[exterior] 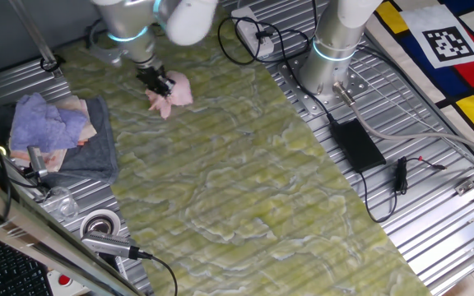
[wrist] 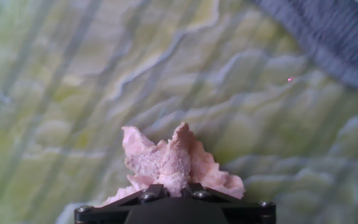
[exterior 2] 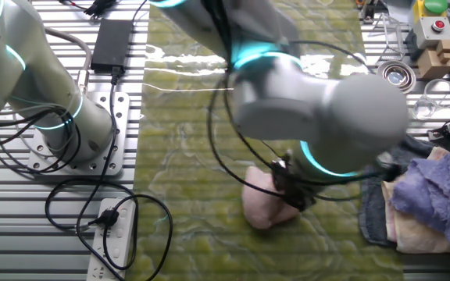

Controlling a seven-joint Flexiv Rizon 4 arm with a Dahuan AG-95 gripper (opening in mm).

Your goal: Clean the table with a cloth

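The pale pink cloth (exterior: 171, 94) lies bunched on the yellow-green marbled table (exterior: 253, 189) near its far left end. My gripper (exterior: 156, 80) is shut on the cloth, pressing it to the table. In the other fixed view the cloth (exterior 2: 262, 204) sits under the arm's wrist, with the gripper (exterior 2: 289, 190) on its right side. In the hand view the cloth (wrist: 173, 163) bulges out between the black fingers (wrist: 151, 193) at the bottom edge, over the table (wrist: 104, 93).
A dark grey towel (exterior: 97, 152) with a lavender cloth (exterior: 48, 122) on it lies left of the table. The towel's edge shows in the hand view (wrist: 328, 37). A second arm's base (exterior: 332, 57), a power strip (exterior: 253, 29) and cables stand at the far right.
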